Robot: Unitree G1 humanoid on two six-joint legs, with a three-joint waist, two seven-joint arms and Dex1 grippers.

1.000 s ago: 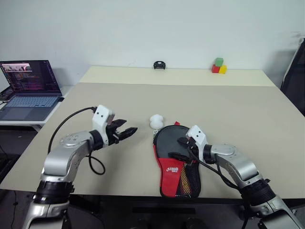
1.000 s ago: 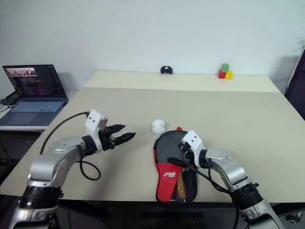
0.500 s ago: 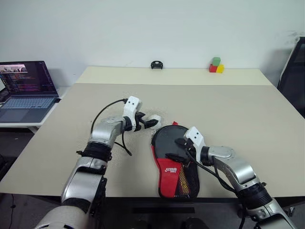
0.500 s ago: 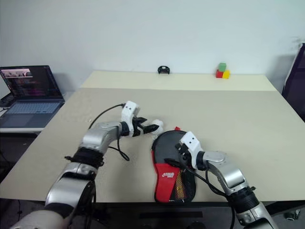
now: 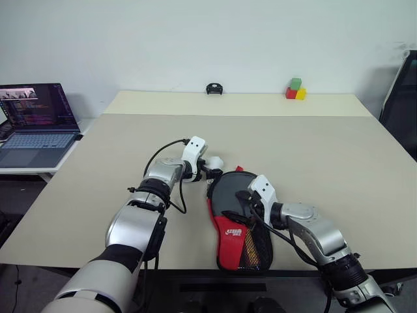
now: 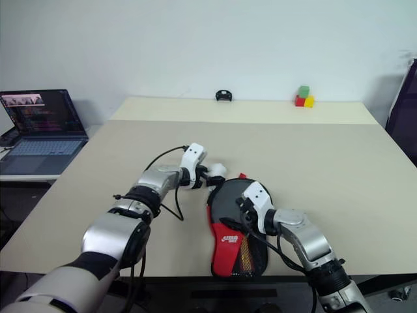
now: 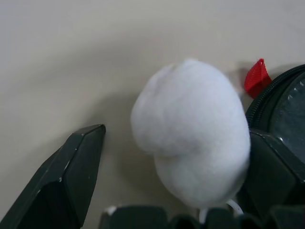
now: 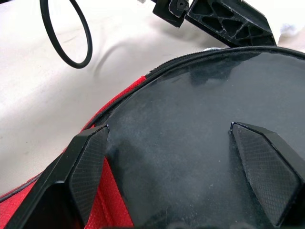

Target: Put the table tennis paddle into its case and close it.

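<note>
Left gripper [image 7: 171, 157] sits at the far edge of the case [image 5: 238, 218], jaws spread wide around a small white lumpy ball [image 7: 190, 143]. Ball lies between the two black fingers [image 7: 71, 176], close against one and clear of the other; can't tell if it's actually gripped. Ball rests on the surface [image 5: 326, 150], just beside the case's rounded end, next to a small red zipper tab [image 7: 256, 77].

Right gripper [image 8: 183, 162] hovers over the round black face of the case, jaws fully apart, nothing between them. Whether the fingertips touch that face: can't tell.

Table tennis paddle [image 8: 200, 124]: isn't visible; the black face is the case's own front panel, ringed by the zipper edge. Case lies flat near the front edge of the surface, round end away from the robot, red panel with white lettering and mesh pocket towards it. Zipper looks open around the round end.

Elsewhere: open laptop [image 5: 39, 124] on a side desk to the left, small black object [image 5: 214, 89] and a green, red and yellow block cluster [image 5: 296, 90] at the far edge of the surface, well apart from the work area.
</note>
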